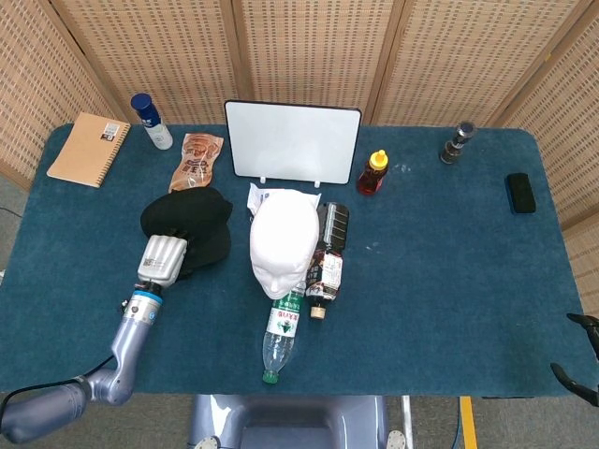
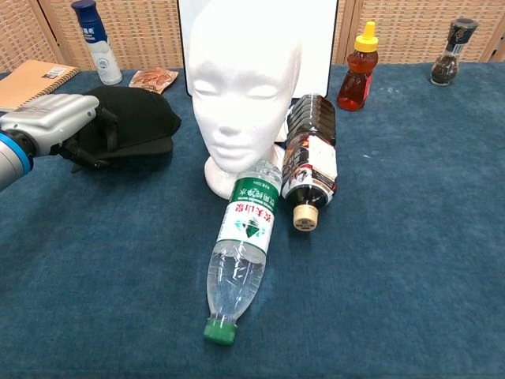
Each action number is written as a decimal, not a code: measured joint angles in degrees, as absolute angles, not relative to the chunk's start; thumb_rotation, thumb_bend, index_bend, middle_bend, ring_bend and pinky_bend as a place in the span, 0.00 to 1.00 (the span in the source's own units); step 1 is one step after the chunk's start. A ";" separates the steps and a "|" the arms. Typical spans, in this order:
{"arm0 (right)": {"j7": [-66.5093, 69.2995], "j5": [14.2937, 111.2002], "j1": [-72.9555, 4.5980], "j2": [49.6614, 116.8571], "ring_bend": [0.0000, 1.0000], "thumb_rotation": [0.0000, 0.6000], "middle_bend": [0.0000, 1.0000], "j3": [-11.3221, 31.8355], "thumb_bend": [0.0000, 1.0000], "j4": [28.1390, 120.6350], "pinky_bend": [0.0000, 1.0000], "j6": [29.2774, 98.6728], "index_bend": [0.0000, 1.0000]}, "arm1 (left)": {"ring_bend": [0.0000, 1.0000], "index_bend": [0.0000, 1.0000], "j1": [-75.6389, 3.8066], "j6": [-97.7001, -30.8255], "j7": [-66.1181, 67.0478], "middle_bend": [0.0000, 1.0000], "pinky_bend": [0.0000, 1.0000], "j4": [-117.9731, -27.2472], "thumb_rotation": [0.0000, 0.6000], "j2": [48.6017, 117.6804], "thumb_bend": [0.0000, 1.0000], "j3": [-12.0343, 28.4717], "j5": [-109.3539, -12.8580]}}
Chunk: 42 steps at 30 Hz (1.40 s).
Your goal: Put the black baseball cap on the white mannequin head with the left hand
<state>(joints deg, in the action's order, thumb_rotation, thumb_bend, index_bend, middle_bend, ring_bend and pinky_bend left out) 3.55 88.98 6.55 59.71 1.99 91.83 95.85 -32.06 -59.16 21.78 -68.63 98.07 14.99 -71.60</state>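
Beside the mannequin head [image 2: 241,87], left hand [image 2: 55,130] fingers clamp the black cap [image 2: 134,122] — water bottle label readable.

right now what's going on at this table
The robot's left hand grips the black baseball cap, which sits bunched up on the blue table left of the white mannequin head. The head is bare, so the cap is not on it yet. One bottle lies in front of the head, another beside the head.

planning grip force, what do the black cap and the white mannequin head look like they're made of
Black cap: soft matte fabric, probably cotton; it looks bunched and creased where the left hand holds it.
White mannequin head: rigid matte white, faintly grainy, likely foam, possibly plastic; no gloss shows.
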 measured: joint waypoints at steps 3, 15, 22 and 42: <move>3.53 89.16 6.48 59.62 0.28 1.00 0.29 2.01 0.20 91.96 0.31 95.83 0.23 | 0.29 0.53 -32.09 -60.17 20.92 0.40 0.63 -68.83 1.00 97.66 0.63 14.86 -71.86; 4.00 89.45 6.53 59.47 0.28 1.00 0.29 2.04 0.20 91.98 0.31 95.97 0.23 | 0.37 0.66 -30.65 -65.64 14.37 0.40 0.72 -70.05 1.00 92.47 0.69 12.60 -77.05; 4.09 89.87 6.17 59.66 0.28 1.00 0.29 1.95 0.20 91.95 0.31 95.45 0.23 | 0.38 0.70 -30.56 -70.26 10.64 0.42 0.73 -71.21 1.00 88.01 0.72 11.86 -82.35; 4.69 90.01 6.03 60.05 0.28 1.00 0.29 2.11 0.20 91.48 0.31 95.55 0.23 | 0.42 0.77 -32.49 -81.61 8.39 0.49 0.76 -77.69 1.00 79.73 0.82 15.06 -89.61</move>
